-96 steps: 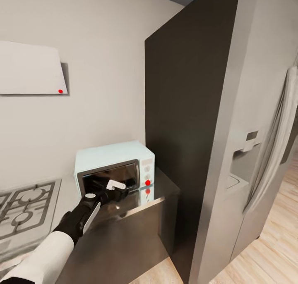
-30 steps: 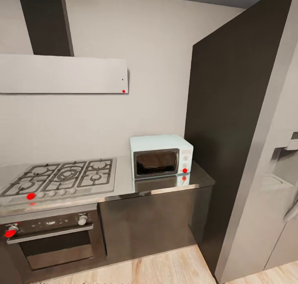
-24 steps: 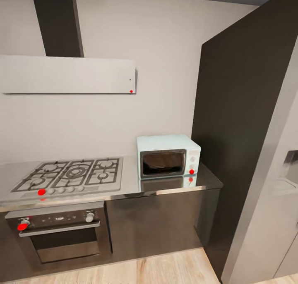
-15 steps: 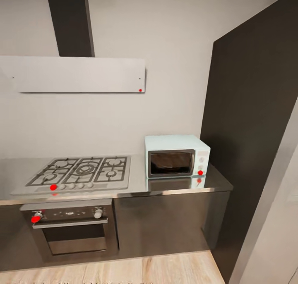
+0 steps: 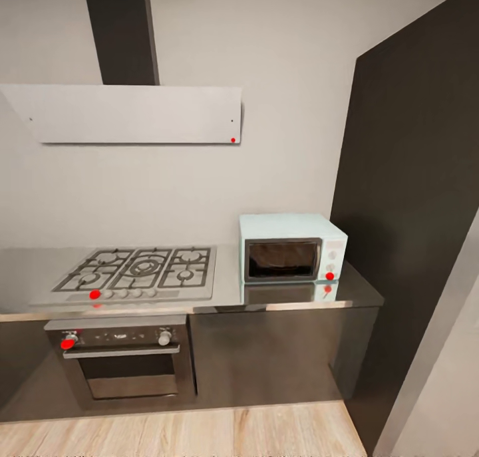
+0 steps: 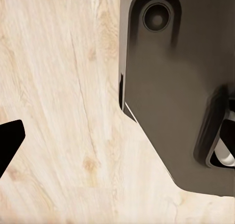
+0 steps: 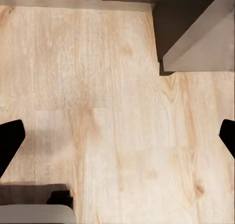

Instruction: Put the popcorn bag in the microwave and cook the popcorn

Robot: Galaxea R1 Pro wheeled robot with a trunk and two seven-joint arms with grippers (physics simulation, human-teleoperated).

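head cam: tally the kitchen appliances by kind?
microwave: 1
gas hob: 1
built-in oven: 1
range hood: 1
refrigerator: 1
Total: 5

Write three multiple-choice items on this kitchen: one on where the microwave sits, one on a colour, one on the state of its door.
1. The microwave stands on the countertop:
A. beside the dark tall panel
B. left of the gas hob
C. under the built-in oven

2. The microwave's body is:
A. black
B. pale mint-blue
C. red

3. The microwave's door is:
A. hanging wide open
B. missing
C. shut

Answers: 1 A, it sits at the counter's end beside the dark panel, with the hob on its other side. 2 B, the casing is pale mint-blue. 3 C, the dark glass front lies flush with the casing.
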